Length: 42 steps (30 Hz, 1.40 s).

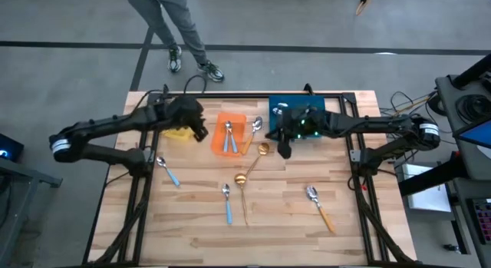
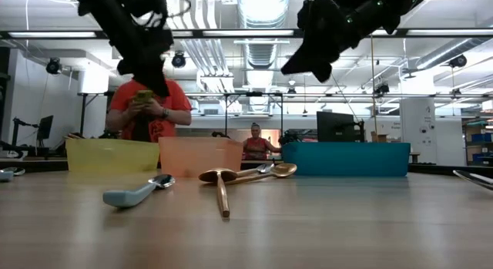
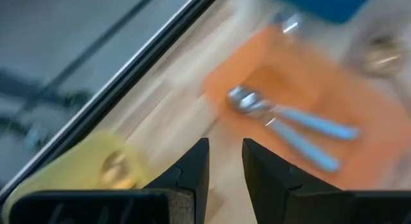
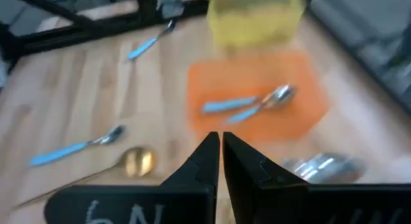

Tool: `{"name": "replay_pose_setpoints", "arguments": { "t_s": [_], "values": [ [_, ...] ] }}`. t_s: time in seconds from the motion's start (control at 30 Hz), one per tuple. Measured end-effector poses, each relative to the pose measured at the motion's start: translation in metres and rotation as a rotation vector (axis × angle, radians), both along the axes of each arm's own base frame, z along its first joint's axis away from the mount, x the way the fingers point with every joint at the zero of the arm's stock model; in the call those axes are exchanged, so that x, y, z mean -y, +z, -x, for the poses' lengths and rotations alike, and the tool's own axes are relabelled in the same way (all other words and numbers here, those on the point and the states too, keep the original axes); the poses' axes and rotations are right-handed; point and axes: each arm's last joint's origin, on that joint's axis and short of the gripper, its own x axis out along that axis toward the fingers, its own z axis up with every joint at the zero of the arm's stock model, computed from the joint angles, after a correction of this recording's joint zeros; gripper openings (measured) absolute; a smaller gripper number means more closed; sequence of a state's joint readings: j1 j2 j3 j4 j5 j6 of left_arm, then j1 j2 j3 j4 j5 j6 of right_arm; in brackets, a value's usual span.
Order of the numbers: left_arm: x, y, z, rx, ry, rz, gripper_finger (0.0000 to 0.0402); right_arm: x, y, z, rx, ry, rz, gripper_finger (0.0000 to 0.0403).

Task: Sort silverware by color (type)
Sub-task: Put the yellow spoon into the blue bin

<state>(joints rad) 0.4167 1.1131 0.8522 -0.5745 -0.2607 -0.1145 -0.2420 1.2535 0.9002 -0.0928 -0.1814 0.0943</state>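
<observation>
The left wrist view is smeared: the yellow bin is a pale blur and whatever lies inside cannot be made out. In the high view the left gripper covers part of that bin. The low view cuts both arms off at its top edge, and the bins' walls hide their contents. A person is cropped by the high view's top edge
</observation>
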Motion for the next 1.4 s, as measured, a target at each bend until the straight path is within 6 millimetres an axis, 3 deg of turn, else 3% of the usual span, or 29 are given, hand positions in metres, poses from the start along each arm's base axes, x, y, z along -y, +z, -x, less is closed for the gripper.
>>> {"name": "replay_pose_setpoints", "arguments": {
  "t_s": [0.3, 0.7, 1.17, 1.4],
  "values": [
    [0.036, 0.001, -0.011, 0.209, -0.234, -0.151, 0.0075, -0.049, -0.018, -0.01, -0.149, -0.034, -0.334, 0.0013],
    [0.039, 0.007, -0.018, 0.284, -0.31, -0.274, 0.0075, -0.109, -0.033, -0.012, -0.312, -0.095, -0.633, 0.0013],
    [0.038, 0.004, -0.019, 0.257, -0.327, -0.287, 0.0075, -0.156, -0.062, 0.049, -1.007, -0.497, -0.801, 0.0013],
    [0.038, 0.006, -0.02, 0.239, -0.37, -0.352, 0.0075, -0.179, -0.063, 0.068, -1.112, -0.556, -0.769, 0.0013]
  ]
}}
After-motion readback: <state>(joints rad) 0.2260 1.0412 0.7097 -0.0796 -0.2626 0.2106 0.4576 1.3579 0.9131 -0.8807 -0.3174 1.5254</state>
